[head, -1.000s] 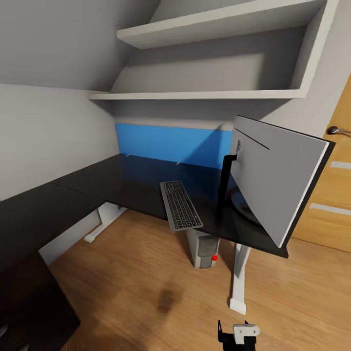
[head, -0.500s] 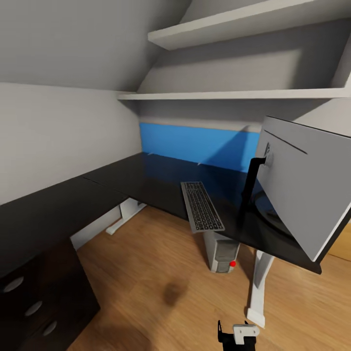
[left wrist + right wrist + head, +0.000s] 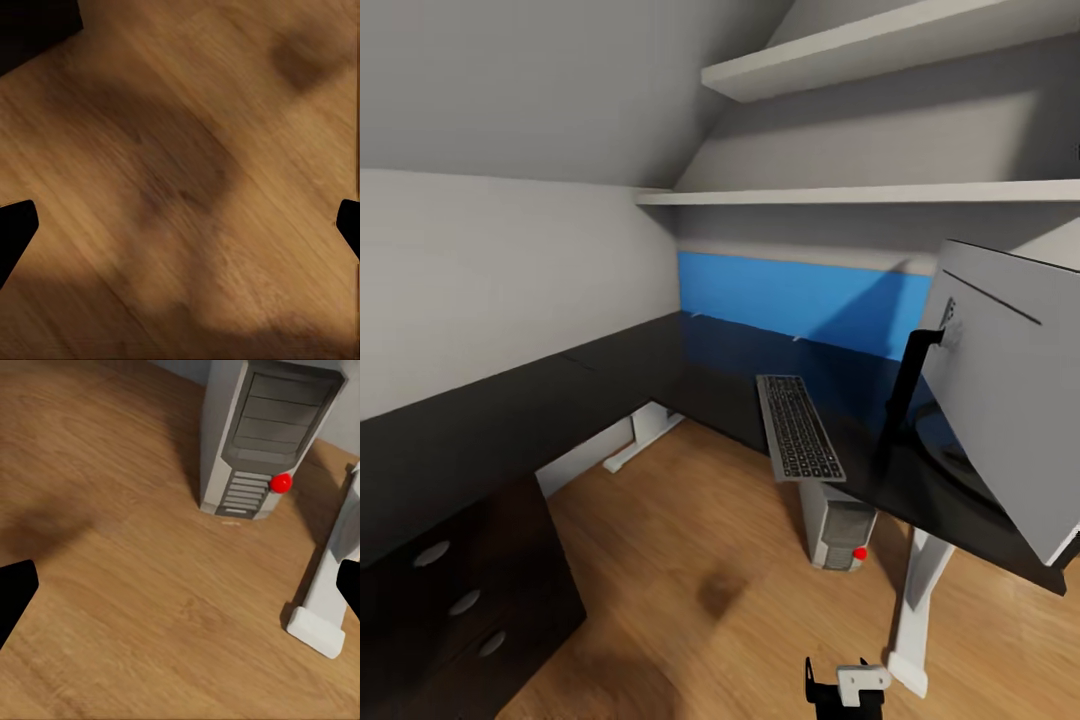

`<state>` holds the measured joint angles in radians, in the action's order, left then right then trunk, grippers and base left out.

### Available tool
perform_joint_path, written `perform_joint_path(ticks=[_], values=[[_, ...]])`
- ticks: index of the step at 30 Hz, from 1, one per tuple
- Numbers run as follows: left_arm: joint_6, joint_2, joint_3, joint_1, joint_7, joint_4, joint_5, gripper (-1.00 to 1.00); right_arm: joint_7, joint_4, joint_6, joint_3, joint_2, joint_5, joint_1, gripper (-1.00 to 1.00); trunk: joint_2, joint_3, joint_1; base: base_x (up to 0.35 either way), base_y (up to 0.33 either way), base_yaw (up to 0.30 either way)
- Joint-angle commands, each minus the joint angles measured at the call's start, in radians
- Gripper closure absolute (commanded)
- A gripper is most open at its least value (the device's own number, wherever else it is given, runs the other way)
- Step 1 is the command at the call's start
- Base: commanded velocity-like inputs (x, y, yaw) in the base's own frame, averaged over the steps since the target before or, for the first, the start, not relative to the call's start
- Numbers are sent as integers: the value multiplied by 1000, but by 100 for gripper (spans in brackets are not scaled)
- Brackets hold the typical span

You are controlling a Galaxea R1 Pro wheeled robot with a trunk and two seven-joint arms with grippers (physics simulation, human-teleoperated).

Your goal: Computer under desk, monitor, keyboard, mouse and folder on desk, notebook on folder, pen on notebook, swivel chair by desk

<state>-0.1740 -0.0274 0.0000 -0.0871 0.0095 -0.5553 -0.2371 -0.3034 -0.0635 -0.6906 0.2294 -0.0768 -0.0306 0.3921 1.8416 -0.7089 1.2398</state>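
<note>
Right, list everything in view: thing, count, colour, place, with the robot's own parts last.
desk: one, glossy black, L-shaped along the walls, on white legs.
keyboard: one, dark grey keys, on the desk's front edge, beside the monitor.
monitor: one, silver-grey back facing us, on the desk at the right.
computer: one, silver-grey with a red light, on the floor under the desk.
blue panel: one, on the wall behind the desk.
shelves: two, white, above the desk.
drawers: one dark unit, lower left.
floor: light wood.
left gripper: black fingers spread, over floor.
right gripper: black fingers spread, near the computer.
</note>
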Motion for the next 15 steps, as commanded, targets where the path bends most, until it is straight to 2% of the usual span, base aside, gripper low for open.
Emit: perform_joint_path(ticks=[1, 7, 10, 15], values=[[-3, 0, 0, 0, 2, 0, -5, -100, 8, 1, -1, 8, 0, -3, 1, -100, 0, -1, 0, 0, -260, 48], [-2, 0, -1, 0, 3, 0, -5, -100, 78, 2, 0, 8, -6, 0, 1, -100, 0, -4, 0, 0, -285, 140], [-2, 0, 0, 0, 3, 0, -5, -100, 90, 2, 0, 8, -11, 1, 1, -100, 0, -6, 0, 0, -270, 211], [-3, 0, 1, 0, 2, 0, -5, -100, 95, 2, 0, 8, -14, 1, 1, -100, 0, -11, 0, 0, -120, 226]])
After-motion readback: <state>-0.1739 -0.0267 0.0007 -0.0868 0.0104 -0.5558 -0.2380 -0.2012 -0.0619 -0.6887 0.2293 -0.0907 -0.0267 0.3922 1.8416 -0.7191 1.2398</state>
